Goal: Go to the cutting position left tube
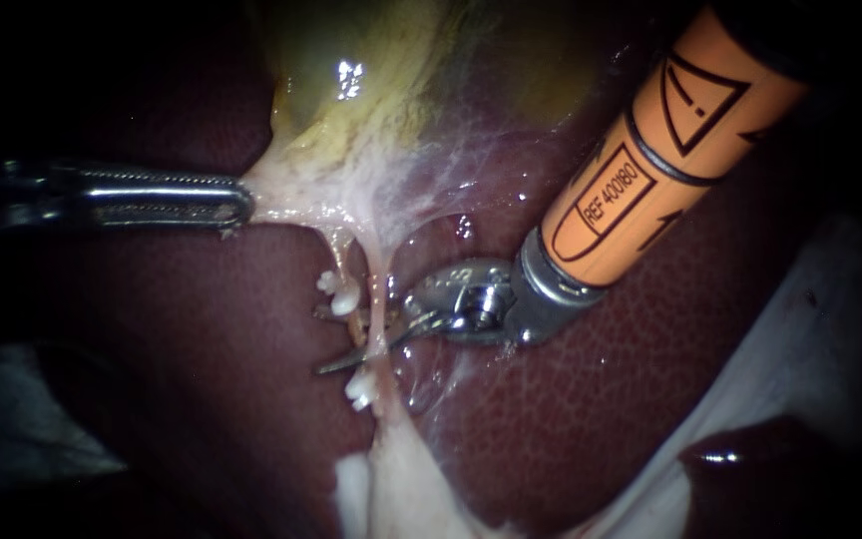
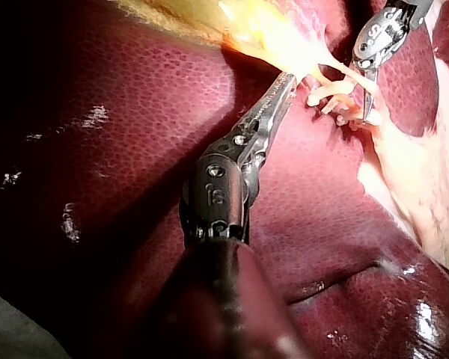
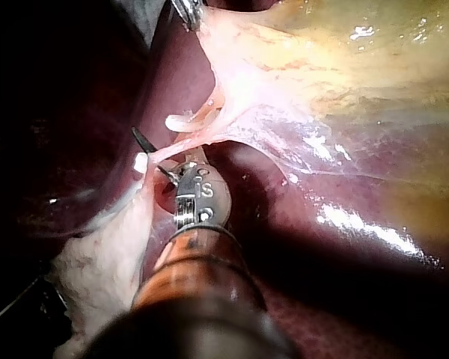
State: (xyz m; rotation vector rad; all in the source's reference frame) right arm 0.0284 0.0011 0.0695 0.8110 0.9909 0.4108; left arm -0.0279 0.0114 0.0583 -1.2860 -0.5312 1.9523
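Left tube (image 1: 359,334), two clips (image 1: 343,294); right instrument's (image 1: 336,344) blades open, left instrument (image 1: 236,205) gripping gallbladder (image 1: 351,100)

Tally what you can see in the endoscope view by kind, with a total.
Instruments: 2, left instrument, right instrument
White clips: 2, upper clip, lower clip
Organs: 2, liver, gallbladder
Total: 6

Left instrument (image 1: 239,205) comes in flat from the left, shaft level, its long toothed pincer clamped tight on tissue (image 1: 281,190). Right instrument (image 1: 343,339) slants down from the upper right with an orange sleeve on the shaft and a metal wrist. Its two thin blades are spread apart, tips pointing left.
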